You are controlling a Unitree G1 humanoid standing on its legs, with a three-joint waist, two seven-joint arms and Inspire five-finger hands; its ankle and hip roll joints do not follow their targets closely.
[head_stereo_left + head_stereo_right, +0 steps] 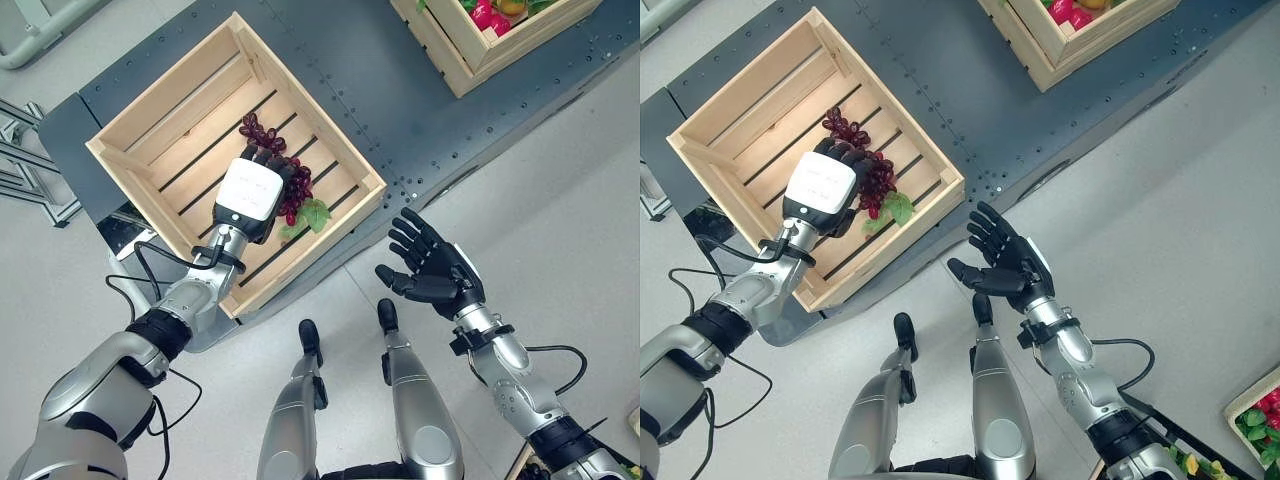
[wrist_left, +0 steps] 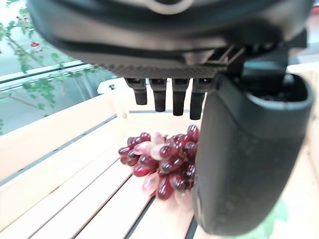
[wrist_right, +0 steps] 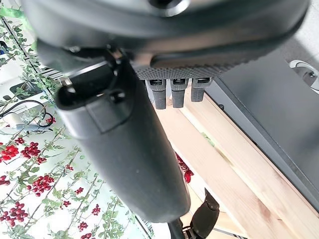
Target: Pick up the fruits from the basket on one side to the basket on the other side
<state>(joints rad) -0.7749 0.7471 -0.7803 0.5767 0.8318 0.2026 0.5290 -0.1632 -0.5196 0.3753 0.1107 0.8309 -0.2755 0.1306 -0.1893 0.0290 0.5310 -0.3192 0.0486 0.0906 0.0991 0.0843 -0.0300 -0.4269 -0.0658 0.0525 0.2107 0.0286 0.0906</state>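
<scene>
A bunch of dark red grapes (image 1: 292,178) with a green leaf is seen lying on the slats of a wooden crate (image 1: 160,110). The left hand (image 1: 250,198) is held just above it, fingers straight. The right hand (image 1: 436,270) is spread open over the floor. A second crate (image 1: 1065,45), holding fruit, is caught at the top edge.

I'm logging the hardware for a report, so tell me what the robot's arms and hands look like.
Both arms are glossy silver-grey shells with black joint bands and black collars at the wrists. The left hand is dark with a white rounded panel across its back. The right hand is dark too, with a white panel on its back and segmented fingers.
</scene>
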